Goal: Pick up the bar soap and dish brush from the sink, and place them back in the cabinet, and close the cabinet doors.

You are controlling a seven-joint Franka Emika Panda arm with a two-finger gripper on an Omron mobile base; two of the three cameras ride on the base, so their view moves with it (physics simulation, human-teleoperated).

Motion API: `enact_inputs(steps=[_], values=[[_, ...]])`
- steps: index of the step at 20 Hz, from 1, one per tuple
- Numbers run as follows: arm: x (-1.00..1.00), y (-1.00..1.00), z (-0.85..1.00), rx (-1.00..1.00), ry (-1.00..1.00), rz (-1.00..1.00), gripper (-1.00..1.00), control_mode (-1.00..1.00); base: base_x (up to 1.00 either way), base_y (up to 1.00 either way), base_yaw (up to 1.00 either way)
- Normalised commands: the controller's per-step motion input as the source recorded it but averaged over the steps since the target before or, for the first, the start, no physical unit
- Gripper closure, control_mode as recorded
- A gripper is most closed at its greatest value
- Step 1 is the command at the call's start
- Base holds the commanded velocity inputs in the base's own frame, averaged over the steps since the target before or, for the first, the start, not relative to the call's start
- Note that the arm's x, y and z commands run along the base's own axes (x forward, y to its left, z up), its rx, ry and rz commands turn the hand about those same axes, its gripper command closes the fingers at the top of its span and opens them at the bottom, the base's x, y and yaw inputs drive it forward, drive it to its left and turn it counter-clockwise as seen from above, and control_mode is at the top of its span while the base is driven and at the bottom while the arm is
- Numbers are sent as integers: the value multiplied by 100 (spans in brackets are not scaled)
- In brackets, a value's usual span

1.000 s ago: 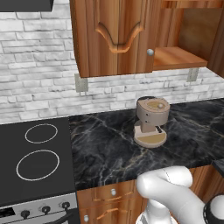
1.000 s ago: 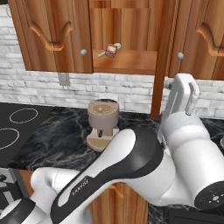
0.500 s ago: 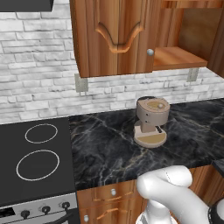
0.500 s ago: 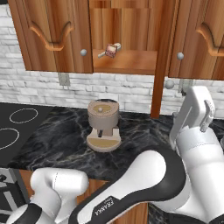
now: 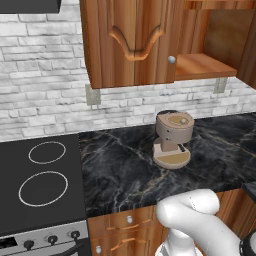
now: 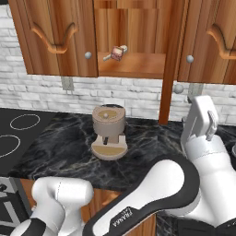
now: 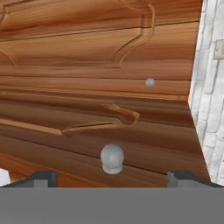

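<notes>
Left base view: the cabinet in the upper right of the frame stands open, its shelf bare from this side; a coffee machine sits on the dark counter below, at centre right.

Right base view: the bar soap and the dish brush lie together on the shelf at upper centre. One of the cabinet doors stands edge-on just right of them. Both items appear stowed, so the step in hand is judged to be closing the doors.

Hand view: the gripper, at the bottom edge, is spread wide and holds nothing. A round knob sits just above it, between the fingertips. The next move likely calls for pushing that door shut.
</notes>
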Motion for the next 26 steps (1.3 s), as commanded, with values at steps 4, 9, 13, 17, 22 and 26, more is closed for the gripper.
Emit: enact_inputs(steps=[4, 9, 13, 17, 22, 26], values=[[12, 0, 0, -4, 0, 0, -100, -100, 0, 0, 0], [15, 0, 0, -3, 0, 0, -100, -100, 0, 0, 0], [12, 6, 0, -6, -1, 0, -100, -100, 0, 0, 0], [14, 0, 0, -4, 0, 0, -100, -100, 0, 0, 0], [26, 0, 0, -1, 0, 0, -100, -100, 0, 0, 0], [36, 0, 0, 0, 0, 0, -100, -100, 0, 0, 0]])
